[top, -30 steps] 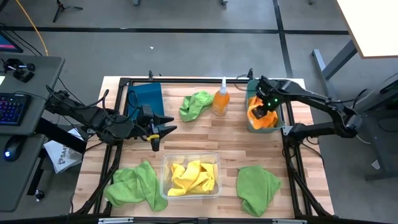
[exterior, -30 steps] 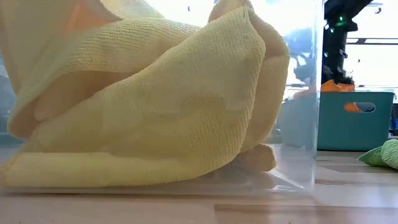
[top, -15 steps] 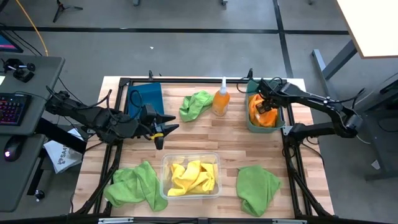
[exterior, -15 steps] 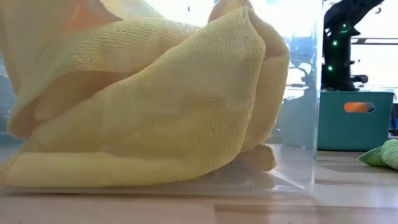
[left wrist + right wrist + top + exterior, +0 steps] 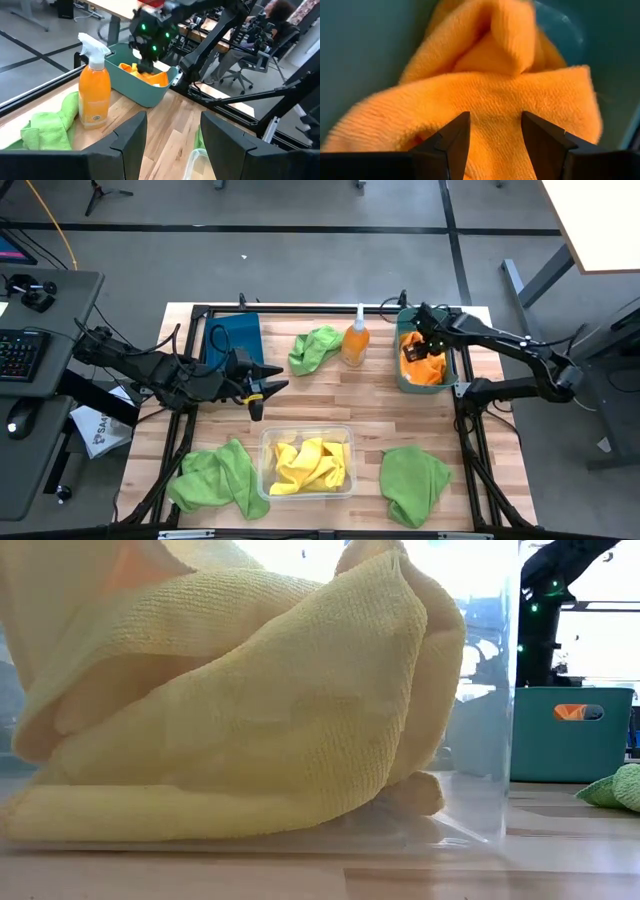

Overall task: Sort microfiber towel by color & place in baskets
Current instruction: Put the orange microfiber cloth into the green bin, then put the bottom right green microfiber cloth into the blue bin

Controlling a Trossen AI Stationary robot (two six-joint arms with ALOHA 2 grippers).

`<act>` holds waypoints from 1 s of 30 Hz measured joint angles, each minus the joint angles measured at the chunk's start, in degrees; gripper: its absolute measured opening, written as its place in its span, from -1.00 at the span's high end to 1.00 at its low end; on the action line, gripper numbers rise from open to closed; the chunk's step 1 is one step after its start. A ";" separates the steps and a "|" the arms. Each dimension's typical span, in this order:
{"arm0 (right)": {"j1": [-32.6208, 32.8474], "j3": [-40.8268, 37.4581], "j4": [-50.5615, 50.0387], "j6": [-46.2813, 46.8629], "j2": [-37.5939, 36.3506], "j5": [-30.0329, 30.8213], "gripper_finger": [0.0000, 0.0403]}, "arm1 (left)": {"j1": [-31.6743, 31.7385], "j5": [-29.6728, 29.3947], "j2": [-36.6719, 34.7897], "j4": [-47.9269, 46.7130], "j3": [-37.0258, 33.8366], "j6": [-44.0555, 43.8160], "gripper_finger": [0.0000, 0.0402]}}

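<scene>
Right gripper (image 5: 413,350) is down inside the teal basket (image 5: 449,376) at the back right of the table, fingers apart just above the orange towel (image 5: 428,370) lying in it, nothing clamped. Left gripper (image 5: 268,385) hangs over bare wood left of centre, fingers apart and empty, pointing toward the spray bottle (image 5: 355,342). Yellow towels (image 5: 310,465) sit in the clear basket (image 5: 266,480) at the front; green towels (image 5: 315,349) lie loose at front left (image 5: 213,476), front right (image 5: 414,481) and beside the bottle; the dark blue basket (image 5: 233,337) stands at the back left.
</scene>
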 joint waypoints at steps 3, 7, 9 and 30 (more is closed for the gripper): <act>-0.74 5.09 -1.48 -1.05 -3.06 0.45 0.15 | 0.00 1.05 0.00 -0.04 0.00 0.00 0.13; -0.61 12.84 -2.45 -1.97 -8.26 -0.47 0.15 | 0.00 1.07 0.00 -0.05 0.00 0.05 0.13; 0.35 15.85 -2.48 -0.88 -10.81 -5.27 0.15 | 0.00 1.07 0.00 -0.11 0.00 0.11 0.13; 72.00 2.29 -0.39 52.81 -11.65 -21.83 0.04 | 0.68 5.73 -0.53 -4.87 -0.02 1.62 0.13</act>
